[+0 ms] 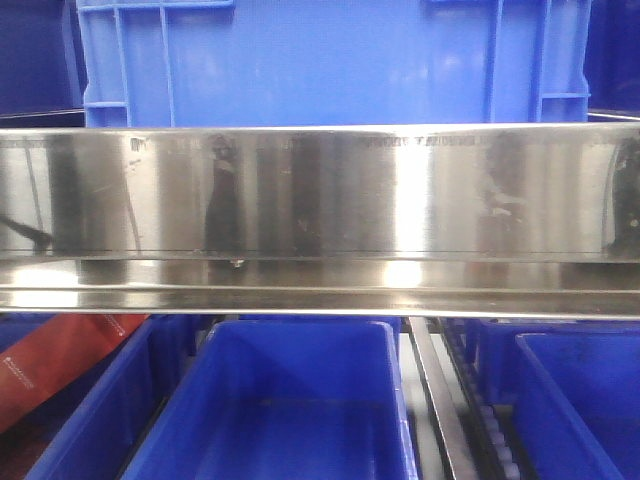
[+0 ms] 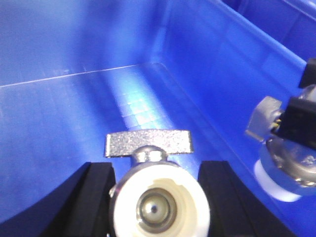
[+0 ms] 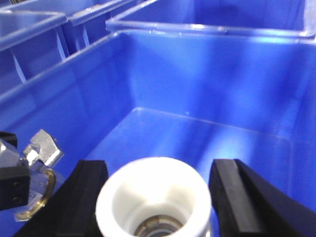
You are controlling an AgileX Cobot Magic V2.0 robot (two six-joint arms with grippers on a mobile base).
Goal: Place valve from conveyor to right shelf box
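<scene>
1. Blue plastic everywhere in the wrist cams. Both are looking down into the same box [image 2: 222,74], so mostly you get its smooth walls and floor.
2. Left wrist cam: the left gripper [image 2: 158,170] has its black fingers [image 2: 96,197] pressed against both sides of a valve [image 2: 158,202]. It's clamped on, not hanging loose. The white cap end faces the lens and the silver butterfly handle [image 2: 148,143] sticks out past it, over the box floor.
3. Right wrist cam: same deal. The right gripper [image 3: 159,168] is squeezed onto a second valve [image 3: 153,192], white open end toward the camera, inside the box walls.
4. Each wrist cam catches the other arm's valve side-on, which its own cam doesn't give you. The left cam has the second valve at its right edge, close to the side wall, with its metal body and handle showing. The right cam has the first valve's handle and a brass ring at its left edge.
5. Can't tell whether either valve touches the floor.
6. Front cam is a totally different scene: a shiny steel beam [image 1: 320,190] across the middle, a blue crate [image 1: 330,60] above it, open blue bins [image 1: 290,400] below, and something red [image 1: 60,360] lower left. Can't tell which bin is the box.
</scene>
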